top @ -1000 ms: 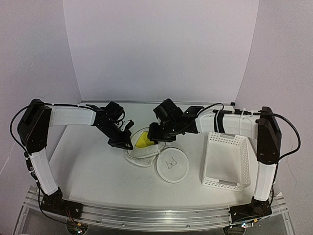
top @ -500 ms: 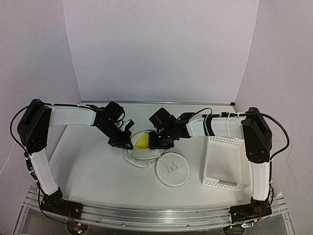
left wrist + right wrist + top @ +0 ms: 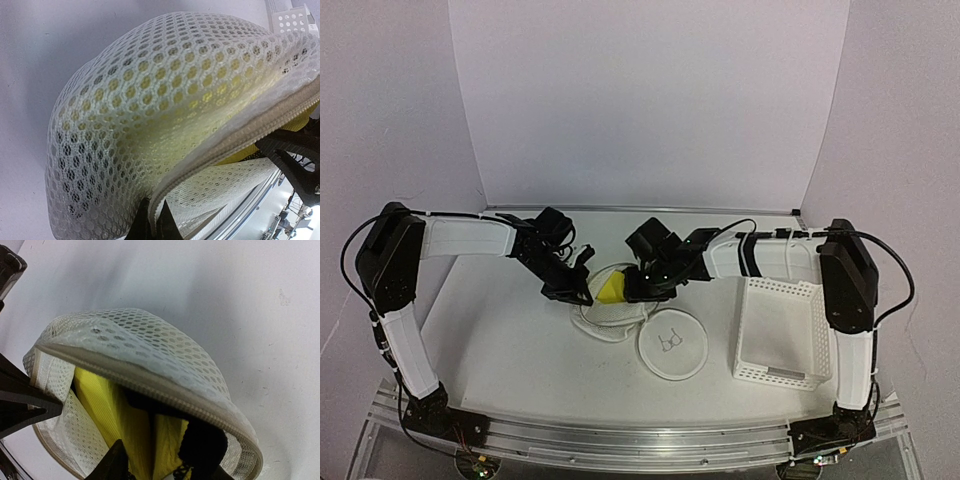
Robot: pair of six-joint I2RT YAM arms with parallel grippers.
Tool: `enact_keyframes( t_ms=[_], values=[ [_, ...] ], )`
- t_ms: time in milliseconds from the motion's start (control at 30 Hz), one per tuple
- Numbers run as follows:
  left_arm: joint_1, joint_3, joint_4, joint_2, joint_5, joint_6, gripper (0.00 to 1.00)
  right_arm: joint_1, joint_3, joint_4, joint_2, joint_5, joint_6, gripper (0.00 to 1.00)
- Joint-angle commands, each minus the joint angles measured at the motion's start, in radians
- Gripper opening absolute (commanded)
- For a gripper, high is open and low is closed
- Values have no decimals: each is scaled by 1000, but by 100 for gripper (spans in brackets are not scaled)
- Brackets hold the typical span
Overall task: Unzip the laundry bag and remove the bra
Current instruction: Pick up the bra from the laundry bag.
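The laundry bag (image 3: pixel 610 318), a round white mesh pouch, lies mid-table, unzipped. Its round face with the black bra outline (image 3: pixel 671 343) lies flat towards the front. My left gripper (image 3: pixel 570 290) is shut on the bag's zipper rim (image 3: pixel 210 160) and holds the mesh dome (image 3: pixel 150 100) up; its jaws (image 3: pixel 152 222) pinch the rim. The yellow bra (image 3: pixel 612 290) shows in the opening. My right gripper (image 3: pixel 638 288) is inside the opening. In the right wrist view it (image 3: pixel 165 465) is open with a fold of the yellow bra (image 3: pixel 125 425) between its jaws, under the lifted rim (image 3: pixel 150 385).
A white perforated plastic basket (image 3: pixel 780 330) stands right of the bag, below the right forearm; its corner shows in the left wrist view (image 3: pixel 295 20). White walls close the back and sides of the table.
My right gripper has moved down into the bag's opening onto the yellow bra; it has barely moved in the last half second. My left gripper has held still on the rim.
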Motion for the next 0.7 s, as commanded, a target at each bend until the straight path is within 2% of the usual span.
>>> enact_keyframes(
  t_ms=[0,200,300,400,533,667],
  values=[
    [1,6,27,-4,17,6,0,-2,54,46,-79,38,-30,42],
    [2,7,28,-3,19,6,0,-1,75,46,-66,40,-36,41],
    [1,6,28,-4,19,8,0,-1,81,46,-56,35,-33,37],
    [2,6,29,-5,18,8,0,-1,82,46,-51,28,-33,26],
    [1,4,28,-7,17,8,0,-1,78,46,-62,28,-36,0],
    [1,7,29,-10,13,4,0,-1,68,46,-84,27,-37,0]
  ],
)
